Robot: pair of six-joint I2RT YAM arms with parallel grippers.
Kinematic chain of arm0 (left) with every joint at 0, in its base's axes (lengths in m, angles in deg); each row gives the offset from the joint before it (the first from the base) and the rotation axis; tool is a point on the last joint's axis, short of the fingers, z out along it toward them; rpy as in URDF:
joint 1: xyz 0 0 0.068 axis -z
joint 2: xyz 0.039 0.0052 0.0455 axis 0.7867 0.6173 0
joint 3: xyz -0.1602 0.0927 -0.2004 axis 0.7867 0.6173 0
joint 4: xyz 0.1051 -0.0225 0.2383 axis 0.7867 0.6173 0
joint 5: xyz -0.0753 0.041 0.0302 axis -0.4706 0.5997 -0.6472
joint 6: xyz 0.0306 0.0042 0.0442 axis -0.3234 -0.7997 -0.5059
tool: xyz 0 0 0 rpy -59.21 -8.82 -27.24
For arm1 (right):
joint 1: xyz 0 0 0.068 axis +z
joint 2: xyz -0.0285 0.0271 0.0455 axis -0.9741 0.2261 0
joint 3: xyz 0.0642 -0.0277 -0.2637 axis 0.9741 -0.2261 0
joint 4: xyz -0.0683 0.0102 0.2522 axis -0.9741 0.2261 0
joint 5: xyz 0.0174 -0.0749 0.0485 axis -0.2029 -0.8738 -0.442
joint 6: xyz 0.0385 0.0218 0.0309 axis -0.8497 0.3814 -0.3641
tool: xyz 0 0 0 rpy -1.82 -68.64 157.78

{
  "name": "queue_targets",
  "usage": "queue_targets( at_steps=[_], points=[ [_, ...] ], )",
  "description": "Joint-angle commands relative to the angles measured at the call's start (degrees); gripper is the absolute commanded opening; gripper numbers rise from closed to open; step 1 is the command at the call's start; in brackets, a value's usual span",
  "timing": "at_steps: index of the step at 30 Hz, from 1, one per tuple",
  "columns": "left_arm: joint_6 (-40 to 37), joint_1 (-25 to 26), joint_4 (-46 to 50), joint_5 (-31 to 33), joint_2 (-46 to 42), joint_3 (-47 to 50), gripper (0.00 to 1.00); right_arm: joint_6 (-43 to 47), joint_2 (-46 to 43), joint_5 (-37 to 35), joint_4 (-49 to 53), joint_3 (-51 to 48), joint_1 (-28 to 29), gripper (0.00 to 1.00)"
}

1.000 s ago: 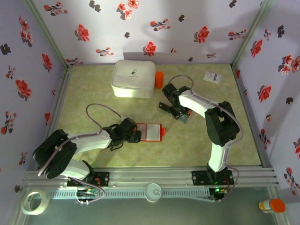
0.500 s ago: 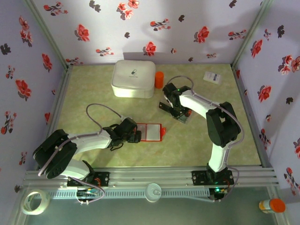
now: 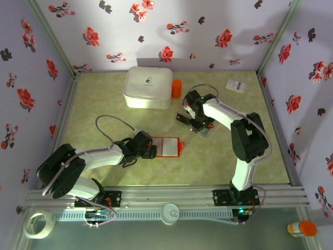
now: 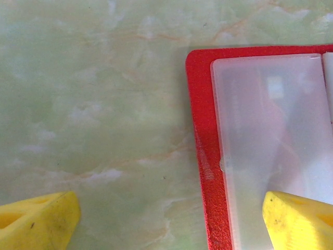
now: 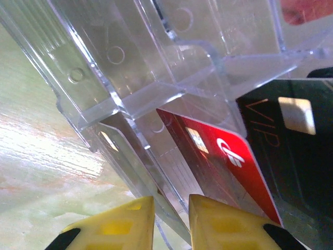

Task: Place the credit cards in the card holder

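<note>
Card holder [image 4: 200, 104]: flat, bright red grainy cover, rounded corner, frosted pale sleeve inside. It lies under the right finger of left gripper [image 4: 166, 224], which is spread wide and empty. Glossy red card [image 5: 218, 156] and black card [image 5: 291, 156] stand in clear plastic rack [image 5: 119, 67] just ahead of right gripper [image 5: 171, 224]. Its fingers are nearly together at a rack edge; can't tell if it's gripping.

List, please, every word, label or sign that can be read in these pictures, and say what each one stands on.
"VIP": on the black card, in slanted thin letters, seen from the right wrist.
A white curved logo, with no letters to read: on the red card beside it.
A small dark mark on the lid of the big white box: too small to read.
Blue print on the small white box: too small to read.
</note>
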Motion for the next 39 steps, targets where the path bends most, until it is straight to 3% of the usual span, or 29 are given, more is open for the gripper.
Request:
queue_targets(
  at_steps=[1, 11, 21, 27, 33, 39],
  points=[
    [1.31, -0.01, 2.95, 0.75, 1.98, 1.34, 0.93, 1.51, -1.03, 3.1, 0.17, 0.13, -0.66, 0.23],
    [1.3, 0.21, 2.86, 0.68, 2.3, 1.15, 0.93, 1.74, -2.05, 6.59, 1.06, 0.64, -0.66, 0.08],
    [1.39, 0.16, 2.77, 0.76, 2.34, 1.37, 0.93, 2.73, -6.17, 10.62, 4.23, 3.2, 0.08, 0.0],
    [1.88, 0.2, 2.51, 0.85, 1.88, 2.04, 0.93, 1.37, -8.47, 11.27, 6.25, 6.02, 2.6, 0.0],
    [1.71, 0.18, 2.98, 1.11, 1.89, 2.06, 0.93, -7.21, -12.46, 14.99, 2.64, 5.23, 4.38, 0.0],
    [2.44, 0.18, 5.25, 2.84, 2.16, 1.36, 0.93, -25.14, -20.27, 24.04, -15.5, -7.65, 4.88, 0.0]
  ],
)
